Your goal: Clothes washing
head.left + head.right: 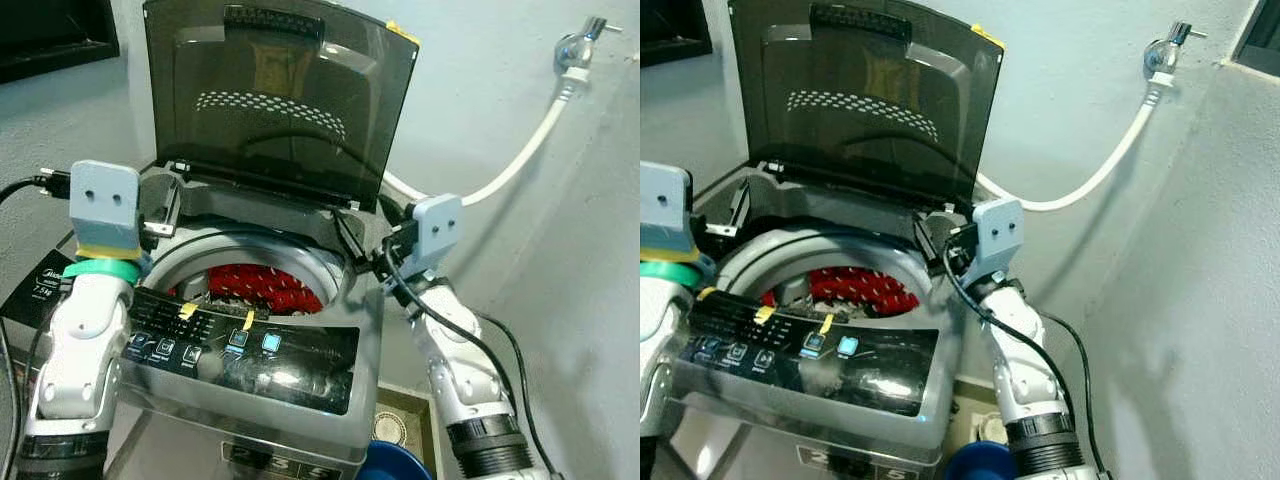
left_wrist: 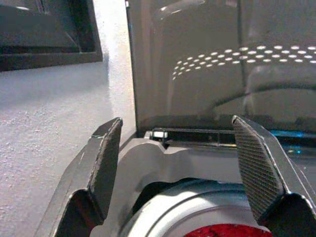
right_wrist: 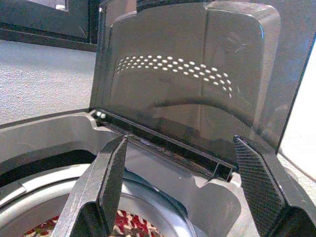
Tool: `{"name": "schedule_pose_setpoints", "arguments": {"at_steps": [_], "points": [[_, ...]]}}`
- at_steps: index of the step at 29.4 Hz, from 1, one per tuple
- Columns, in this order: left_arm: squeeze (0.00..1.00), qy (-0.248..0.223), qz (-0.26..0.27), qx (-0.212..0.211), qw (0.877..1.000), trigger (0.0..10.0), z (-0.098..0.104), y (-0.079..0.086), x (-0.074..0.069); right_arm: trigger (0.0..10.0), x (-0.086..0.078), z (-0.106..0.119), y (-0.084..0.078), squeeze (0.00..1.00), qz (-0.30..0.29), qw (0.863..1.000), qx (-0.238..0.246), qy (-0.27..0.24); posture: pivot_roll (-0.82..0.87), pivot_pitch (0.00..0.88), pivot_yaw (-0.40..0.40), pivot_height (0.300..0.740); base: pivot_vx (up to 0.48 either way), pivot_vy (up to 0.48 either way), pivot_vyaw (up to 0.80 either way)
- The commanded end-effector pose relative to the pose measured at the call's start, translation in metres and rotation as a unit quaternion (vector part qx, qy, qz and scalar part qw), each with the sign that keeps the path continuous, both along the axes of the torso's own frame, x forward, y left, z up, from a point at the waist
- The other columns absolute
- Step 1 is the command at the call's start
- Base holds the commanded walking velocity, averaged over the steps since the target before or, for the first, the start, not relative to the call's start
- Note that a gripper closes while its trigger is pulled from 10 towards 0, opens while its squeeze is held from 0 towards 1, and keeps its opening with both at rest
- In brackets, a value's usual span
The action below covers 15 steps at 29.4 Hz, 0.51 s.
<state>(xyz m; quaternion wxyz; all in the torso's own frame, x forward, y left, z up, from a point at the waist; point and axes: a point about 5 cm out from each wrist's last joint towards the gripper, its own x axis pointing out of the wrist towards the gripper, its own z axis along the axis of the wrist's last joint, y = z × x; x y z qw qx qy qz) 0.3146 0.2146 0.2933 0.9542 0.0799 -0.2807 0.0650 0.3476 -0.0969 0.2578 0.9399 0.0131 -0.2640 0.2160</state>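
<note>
Your two hands hover at the washing machine (image 1: 300,330), its smoked lid (image 1: 275,100) raised upright against the wall. The left hand (image 2: 180,163) sits at the machine's left rim, fingers (image 2: 106,158) spread wide and holding nothing — between them you see the lid's hinge edge and the grey tub ring. The right hand (image 3: 185,182) is at the machine's right rim, beside the lid's lower corner, its fingers (image 3: 111,177) equally wide apart and touching nothing. The red-and-white patterned clothes (image 1: 262,288) lie down inside the drum, below both hands. On the machine's front, the dark control panel (image 1: 245,350) carries two lit blue buttons and two strips of yellow tape. A white hose (image 1: 515,160) runs from the wall tap (image 1: 578,45) down behind the machine.
</note>
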Motion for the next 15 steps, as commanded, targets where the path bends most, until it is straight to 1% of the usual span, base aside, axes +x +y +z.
{"name": "schedule_pose_setpoints", "arguments": {"at_steps": [1,6,11,15], "points": [[0.0,0.005,-0.005,-0.014,1.0,10.0,-0.002,-0.0012,0.0019,10.0,0.0,-0.0009,-0.0023,0.0,-0.005,1.0,0.011,0.0,0.05,0.0,-0.059,0.74,0.0,0.0,0.0],[0.0,0.003,-0.007,-0.01,1.0,10.0,-0.0009,-0.0034,0.0016,10.0,-0.0007,-0.0016,-0.0011,0.0,-0.003,1.0,0.013,0.0,0.05,0.0,-0.054,0.74,0.0,0.0,0.0],[0.0,0.011,-0.014,-0.005,1.0,10.0,-0.0047,-0.0057,0.001,10.0,-0.0008,-0.0071,-0.0035,0.0,-0.013,1.0,0.013,0.006,0.05,0.0,-0.043,0.74,0.0,0.0,0.0],[0.0,0.015,-0.015,-0.009,1.0,10.0,-0.0073,-0.0056,0.0028,10.0,0.0001,-0.0078,-0.0048,0.0,-0.016,1.0,0.011,0.005,0.05,0.0,-0.038,0.74,0.0,0.0,0.0]]}}
